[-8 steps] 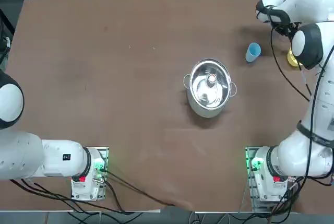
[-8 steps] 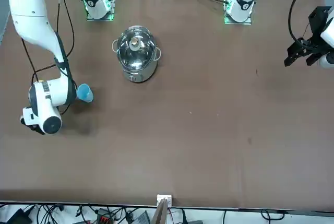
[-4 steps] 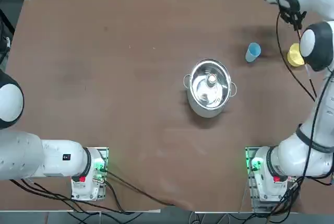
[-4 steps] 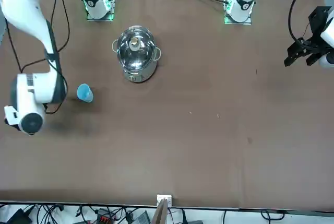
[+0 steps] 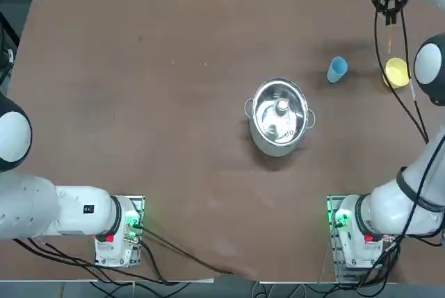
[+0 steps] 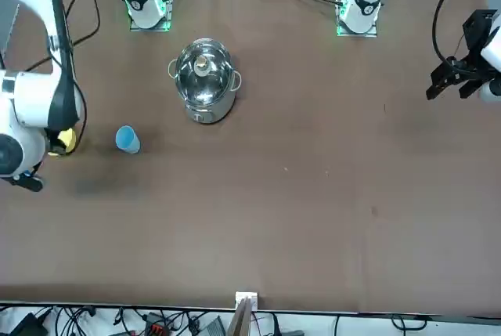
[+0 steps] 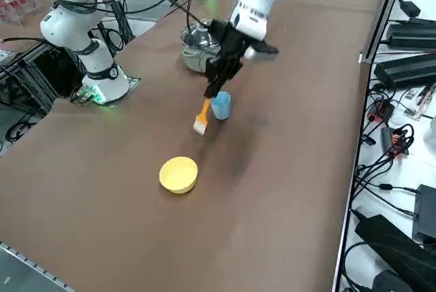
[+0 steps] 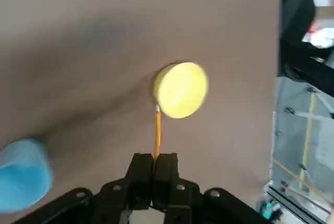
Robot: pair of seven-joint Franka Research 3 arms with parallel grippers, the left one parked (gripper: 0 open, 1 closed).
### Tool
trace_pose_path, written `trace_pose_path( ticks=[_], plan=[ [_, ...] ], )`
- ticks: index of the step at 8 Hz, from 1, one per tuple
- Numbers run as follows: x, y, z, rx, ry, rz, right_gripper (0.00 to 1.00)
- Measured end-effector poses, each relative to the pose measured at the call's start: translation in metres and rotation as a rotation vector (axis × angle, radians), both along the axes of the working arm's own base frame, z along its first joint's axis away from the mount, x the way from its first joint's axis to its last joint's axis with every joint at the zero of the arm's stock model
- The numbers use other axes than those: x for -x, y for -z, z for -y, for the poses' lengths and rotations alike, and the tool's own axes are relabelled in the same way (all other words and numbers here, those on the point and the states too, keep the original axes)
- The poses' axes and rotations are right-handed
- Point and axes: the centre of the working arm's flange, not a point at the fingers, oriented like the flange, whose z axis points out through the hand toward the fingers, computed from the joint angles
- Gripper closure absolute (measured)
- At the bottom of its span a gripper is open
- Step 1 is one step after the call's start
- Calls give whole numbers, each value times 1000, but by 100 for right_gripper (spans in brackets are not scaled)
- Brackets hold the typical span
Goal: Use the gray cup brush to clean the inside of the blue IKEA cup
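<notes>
Brush [image 7: 201, 118] hangs head-down from my right end effector [image 7: 212, 91], pinched by its orange handle, raised beside the blue IKEA cup [image 7: 220, 105], which stands on the worktop [image 7: 272, 169] awaiting insertion.

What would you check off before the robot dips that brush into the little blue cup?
1. Brush held: ok. The right gripper is shut on the gray cup brush, which hangs below it by its orange handle.
2. Blue IKEA cup upright with its mouth open: ok.
3. Cup inside free of other things: cannot tell.
4. Brush lined up over the cup: not ok. In the wrist view the brush points at the yellow cup, with the blue cup off to one side.
5. Steel pot away from the cup: ok, it stands apart toward the table's middle.
</notes>
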Motion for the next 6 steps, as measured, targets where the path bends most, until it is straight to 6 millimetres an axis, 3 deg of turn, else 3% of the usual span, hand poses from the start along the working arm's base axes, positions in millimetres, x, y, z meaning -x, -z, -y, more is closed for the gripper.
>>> trace_pose_path(
  ticks=[3, 6],
  plan=[
    [12, -35, -50, -247, -21, 34, 97],
    [33, -29, -87, -300, -90, 76, 97]
  ],
)
